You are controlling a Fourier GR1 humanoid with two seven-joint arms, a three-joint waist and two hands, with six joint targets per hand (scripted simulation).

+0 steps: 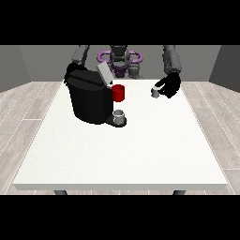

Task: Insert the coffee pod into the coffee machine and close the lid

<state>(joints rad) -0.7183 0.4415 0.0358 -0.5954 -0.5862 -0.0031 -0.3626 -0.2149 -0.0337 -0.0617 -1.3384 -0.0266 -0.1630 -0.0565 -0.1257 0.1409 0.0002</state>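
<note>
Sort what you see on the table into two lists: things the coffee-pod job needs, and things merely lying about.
Needed for the job:
coffee machine
lid, standing open
red pod holder of the machine
coffee pod
robot hand at the view's right, at the pod

Merely lying about:
grey cup at the machine's base

White tabletop (140, 159), black coffee machine (89, 101) standing near the far left corner, small grey cup (120, 116) at its base, red container (118, 93) at its right side, near the far edge
</note>
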